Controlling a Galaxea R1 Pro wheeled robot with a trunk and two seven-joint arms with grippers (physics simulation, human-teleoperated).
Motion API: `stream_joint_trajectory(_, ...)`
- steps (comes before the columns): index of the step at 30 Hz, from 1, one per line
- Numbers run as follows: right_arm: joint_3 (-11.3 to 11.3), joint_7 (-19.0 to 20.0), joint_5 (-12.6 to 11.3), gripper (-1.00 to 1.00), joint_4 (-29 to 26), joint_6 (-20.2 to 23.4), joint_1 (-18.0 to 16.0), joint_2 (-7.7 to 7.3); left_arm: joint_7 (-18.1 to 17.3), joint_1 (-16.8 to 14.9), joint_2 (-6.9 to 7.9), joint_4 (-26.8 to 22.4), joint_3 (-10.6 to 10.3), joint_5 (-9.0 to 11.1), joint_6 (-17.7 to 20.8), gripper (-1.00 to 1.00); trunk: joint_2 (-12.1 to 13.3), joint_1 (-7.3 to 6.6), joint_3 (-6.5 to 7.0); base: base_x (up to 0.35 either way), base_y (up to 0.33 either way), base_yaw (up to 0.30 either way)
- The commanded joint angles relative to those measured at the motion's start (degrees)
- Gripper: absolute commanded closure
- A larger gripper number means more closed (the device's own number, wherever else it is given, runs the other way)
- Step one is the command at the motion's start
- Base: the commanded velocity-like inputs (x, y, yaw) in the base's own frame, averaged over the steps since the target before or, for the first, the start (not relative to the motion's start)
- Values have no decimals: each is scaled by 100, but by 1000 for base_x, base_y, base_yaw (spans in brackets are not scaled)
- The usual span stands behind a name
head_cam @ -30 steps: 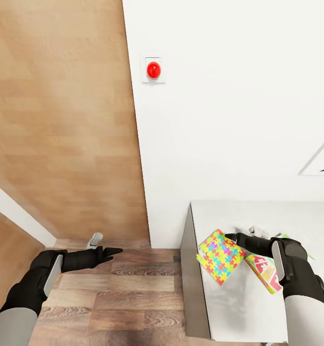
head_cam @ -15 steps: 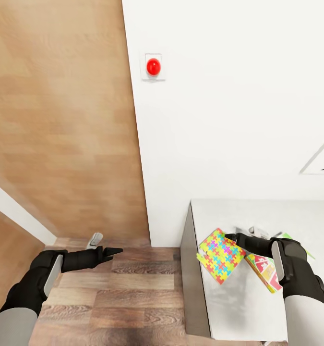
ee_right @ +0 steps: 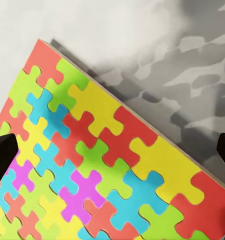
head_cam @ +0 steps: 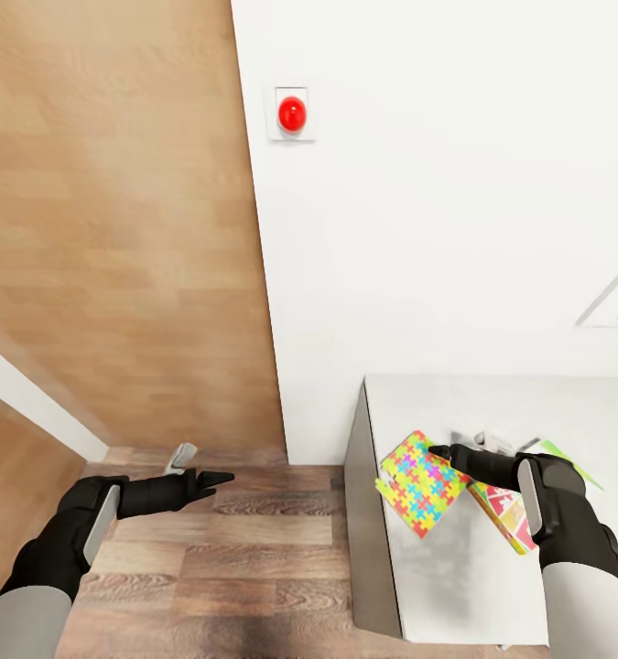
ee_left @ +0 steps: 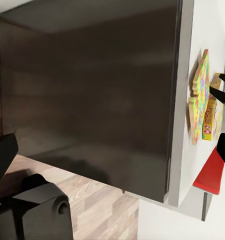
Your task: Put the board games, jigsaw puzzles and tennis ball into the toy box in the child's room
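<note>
A jigsaw puzzle (head_cam: pixel 417 480) (ee_right: pixel 107 165) (ee_left: pixel 198 95) lies flat near the left edge of a grey-topped unit (head_cam: pixel 455 403). My right gripper (head_cam: pixel 439 450) (ee_right: pixel 112 150) hovers over it, open, with its fingertips wide apart on either side of the square. Beside the puzzle, partly under my right forearm, lies a red-green-yellow board game (head_cam: pixel 501 511) (ee_left: pixel 212 172). A green edge of another flat box (head_cam: pixel 565 455) peeks out behind the wrist. My left gripper (head_cam: pixel 222 477) (ee_left: pixel 112 152) hangs open over the floor, pointing at the unit's dark side. The toy box and tennis ball are out of view.
A brown wooden door (head_cam: pixel 116 229) stands at the left, with a grey lever (head_cam: pixel 182 455) low beside it. The white wall (head_cam: pixel 437 229) carries a red button (head_cam: pixel 292 113). Wood-plank floor (head_cam: pixel 235 558) lies between the door and the unit's dark side panel (ee_left: pixel 92 100).
The whole picture has slid slightly upward, so the camera moved. Both arms keep their poses and the puzzle has not moved on the unit.
</note>
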Motion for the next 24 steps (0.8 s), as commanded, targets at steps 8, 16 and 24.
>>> stream_joint_trajectory(8, -10, 35, 29, -100, -4, 26, -5, 1, -4, -4, -1, 0, 3, 21, 35, -100, -10, 3, -21, 0, 0, 0)
stream_joint_trajectory(16, -10, 35, 29, -100, -4, 11, -5, 3, -4, -4, -2, 0, 3, 20, 35, -100, -10, 3, -22, 0, 55, 0)
stream_joint_trajectory(24, -10, 35, 29, -100, -4, 8, -5, 14, -4, -4, -1, 0, 3, 20, 35, -100, -10, 3, -22, 0, 78, 0)
